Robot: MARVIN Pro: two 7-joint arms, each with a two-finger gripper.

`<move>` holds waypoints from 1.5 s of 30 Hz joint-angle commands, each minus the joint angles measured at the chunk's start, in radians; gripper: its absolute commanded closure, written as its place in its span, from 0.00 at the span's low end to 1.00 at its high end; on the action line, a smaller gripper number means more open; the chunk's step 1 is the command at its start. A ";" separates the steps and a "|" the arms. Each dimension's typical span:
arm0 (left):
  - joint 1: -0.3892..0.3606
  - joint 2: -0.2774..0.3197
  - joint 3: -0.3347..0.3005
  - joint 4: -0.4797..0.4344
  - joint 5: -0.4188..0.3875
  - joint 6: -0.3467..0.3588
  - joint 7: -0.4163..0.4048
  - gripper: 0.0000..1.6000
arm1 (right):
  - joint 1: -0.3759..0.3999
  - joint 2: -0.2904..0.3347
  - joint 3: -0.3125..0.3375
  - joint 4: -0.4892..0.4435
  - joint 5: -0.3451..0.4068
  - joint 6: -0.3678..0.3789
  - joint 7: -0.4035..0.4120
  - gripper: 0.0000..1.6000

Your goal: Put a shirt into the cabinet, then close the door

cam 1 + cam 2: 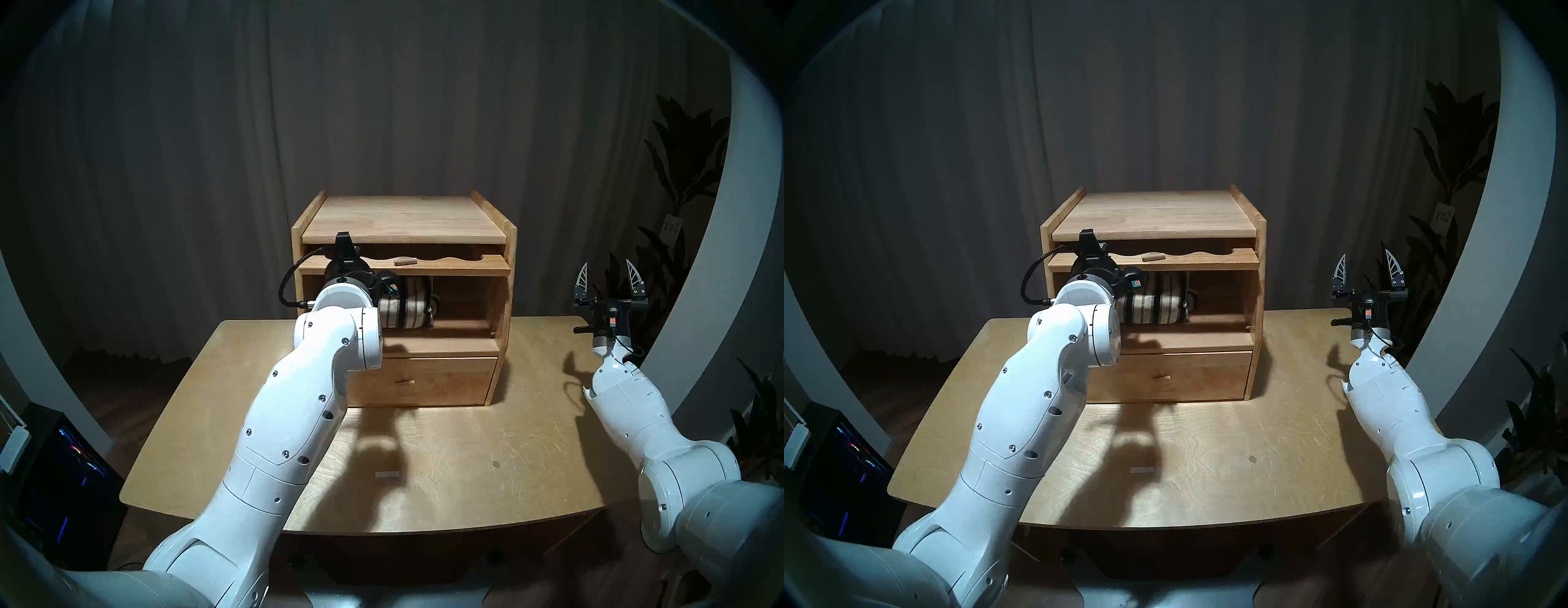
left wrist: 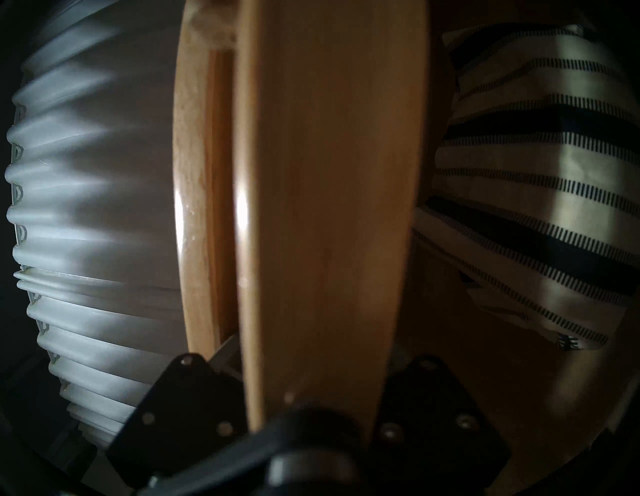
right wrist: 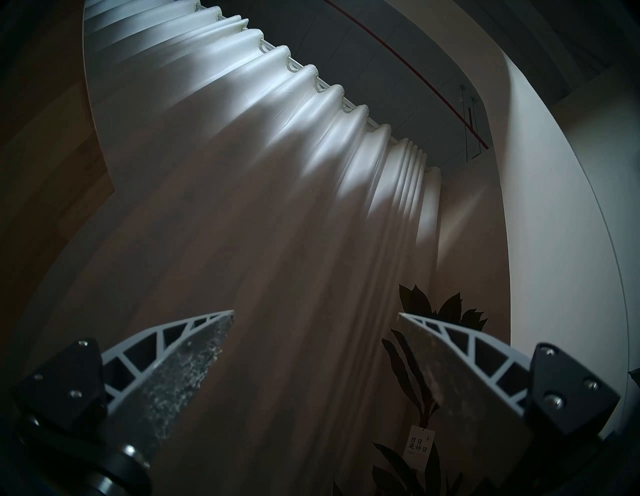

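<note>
The light-wood cabinet [image 1: 403,220] stands at the back of the table. Its door [image 1: 445,266], with a wavy edge and a peg handle [image 1: 404,261], is lifted flat above the open compartment. The striped cream shirt [image 1: 403,308] lies inside the compartment near its middle; the left wrist view shows it [image 2: 536,190] beside the door panel [image 2: 329,207]. My left gripper [image 1: 345,250] is shut on the door's left part, with the panel between its finger mounts and its fingertips hidden. My right gripper [image 1: 609,280] is open and empty, pointing up to the right of the cabinet.
The drawer [image 1: 424,382] below the compartment is shut. A small white strip [image 1: 387,474] lies on the table [image 1: 509,446]. A grey curtain [image 1: 382,106] hangs behind, a plant [image 1: 679,170] stands at the right, and a dark computer case [image 1: 63,475] sits at the lower left.
</note>
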 commanded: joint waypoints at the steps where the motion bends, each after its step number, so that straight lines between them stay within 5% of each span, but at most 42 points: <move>1: 0.093 0.018 -0.019 -0.116 -0.013 0.029 -0.051 1.00 | 0.019 0.007 -0.001 -0.013 0.001 -0.004 -0.003 0.00; 21: 0.309 0.066 -0.035 -0.401 -0.005 0.101 -0.153 1.00 | 0.019 0.013 -0.019 -0.015 0.011 -0.004 -0.013 0.00; 34: 0.417 0.092 -0.079 -0.506 0.033 0.153 -0.246 1.00 | 0.020 0.017 -0.031 -0.014 0.017 -0.004 -0.020 0.00; 45: 0.521 0.089 -0.163 -0.597 0.015 0.208 -0.427 1.00 | 0.019 0.020 -0.040 -0.017 0.023 -0.004 -0.025 0.00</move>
